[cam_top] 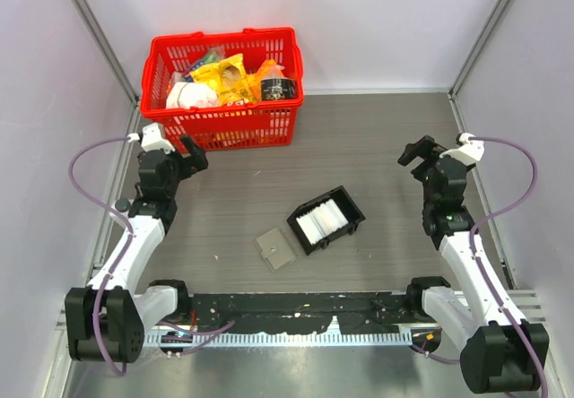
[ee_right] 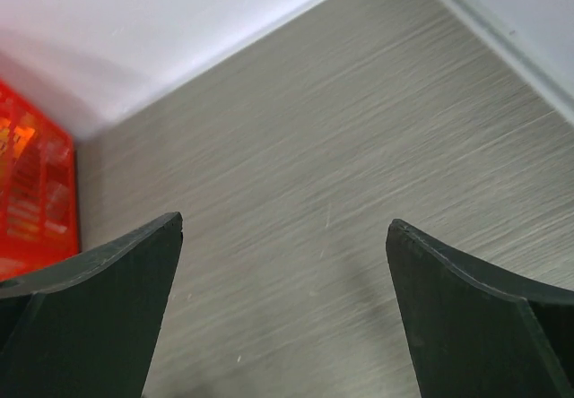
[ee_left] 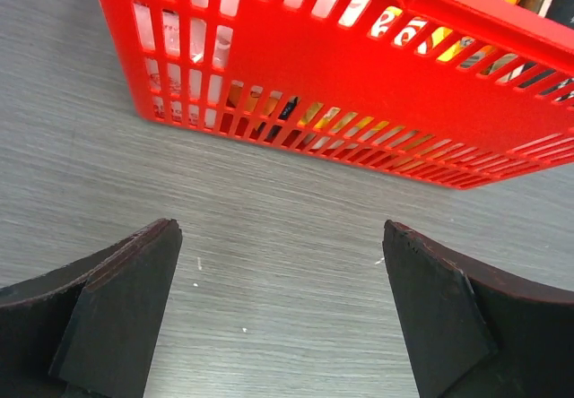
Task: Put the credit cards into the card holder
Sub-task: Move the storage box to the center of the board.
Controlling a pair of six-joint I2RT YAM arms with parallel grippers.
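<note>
The credit cards (cam_top: pixel 322 220) lie as a pale stack inside a black open tray (cam_top: pixel 348 208) at the table's middle. The card holder (cam_top: pixel 275 247), a flat grey-beige wallet, lies shut on the table just left of the tray. My left gripper (cam_top: pixel 194 151) is open and empty, raised at the far left next to the red basket. My right gripper (cam_top: pixel 417 153) is open and empty, raised at the right, well away from the tray. Neither wrist view shows the cards or the wallet; each shows its own open black fingers (ee_left: pixel 117 308) (ee_right: pixel 466 313) over bare table.
A red shopping basket (cam_top: pixel 224 127) with snack packets and a bottle stands at the back left; its slatted wall (ee_left: pixel 377 84) fills the top of the left wrist view, and a corner (ee_right: pixel 31 183) shows in the right wrist view. Walls enclose the table.
</note>
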